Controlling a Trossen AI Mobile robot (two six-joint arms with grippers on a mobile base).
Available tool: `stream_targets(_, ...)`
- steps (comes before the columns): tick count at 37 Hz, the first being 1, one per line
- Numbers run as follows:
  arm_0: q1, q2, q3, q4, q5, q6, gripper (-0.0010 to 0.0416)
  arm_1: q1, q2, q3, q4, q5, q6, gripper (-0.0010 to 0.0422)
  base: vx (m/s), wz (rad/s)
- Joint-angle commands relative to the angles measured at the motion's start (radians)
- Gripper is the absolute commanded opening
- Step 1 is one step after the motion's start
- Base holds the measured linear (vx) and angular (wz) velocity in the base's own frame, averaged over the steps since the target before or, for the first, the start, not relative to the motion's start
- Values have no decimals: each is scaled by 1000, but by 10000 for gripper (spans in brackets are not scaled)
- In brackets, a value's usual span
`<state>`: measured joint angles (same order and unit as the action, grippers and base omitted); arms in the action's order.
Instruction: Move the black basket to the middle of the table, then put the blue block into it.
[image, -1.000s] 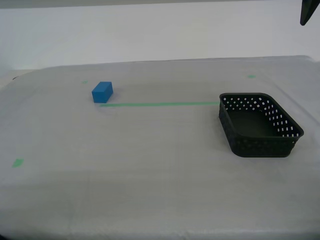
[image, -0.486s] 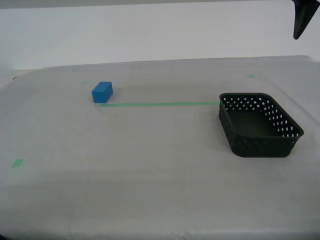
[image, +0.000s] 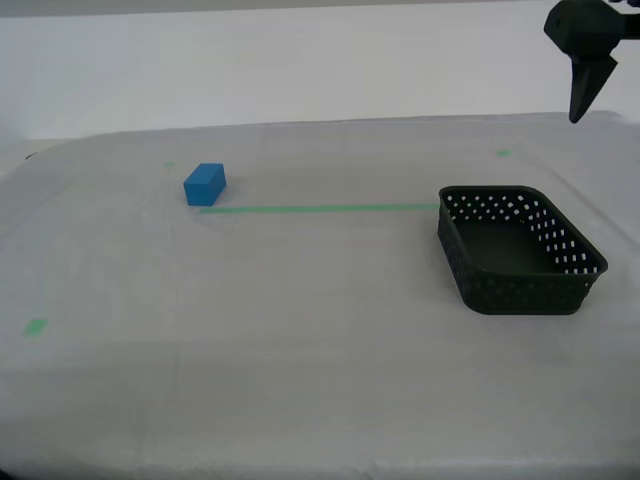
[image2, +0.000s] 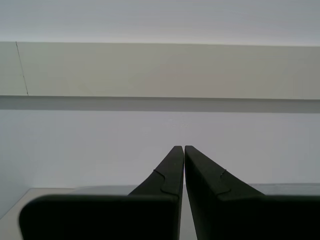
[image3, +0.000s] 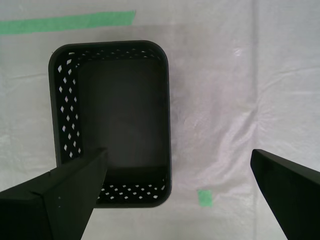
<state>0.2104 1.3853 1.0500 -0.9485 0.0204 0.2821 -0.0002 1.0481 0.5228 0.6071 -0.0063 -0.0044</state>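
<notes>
Looking across the exterior view, the desk (image: 300, 400) spreads wide under whitish-grey cloth, crossed by a thin green tape line (image: 320, 208). The blue block (image: 204, 184) sits toward the exterior view's left, just beyond the near end of that line, well apart from everything else. The black basket (image: 520, 250) rests on the exterior view's right, at the other end of the tape line, open side up and with nothing visible inside. High in the upper right corner a dark tool (image: 585, 85) hangs pointing downward, above and beyond the basket and clear of the desk; this view alone does not show how its jaws stand.

The second wrist view shows my second tool (image2: 182, 150) with its two black fingers (image2: 170, 170) pressed together at the tips, nothing between them, aimed at a pale wall rather than the desk.

The first wrist view looks straight down on the basket (image3: 115, 125) from above, the tape line (image3: 67, 22) ending near one short wall and a small green tape mark (image3: 204, 197) beside the opposite corner. My first tool (image3: 185, 170) is spread wide, holding nothing, one finger (image3: 65, 192) overlapping the basket's image and the other out over bare cloth.
</notes>
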Motion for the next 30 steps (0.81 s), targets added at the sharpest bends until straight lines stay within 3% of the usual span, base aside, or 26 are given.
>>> stream_targets(1,1,1,-34,48,-10,7,400,0,0,0,4,-1,2,0,0,0)
stream_targets(30,2,275,-66,216,-47,-47,400,0,0,0,4,-1,2,0,0,0)
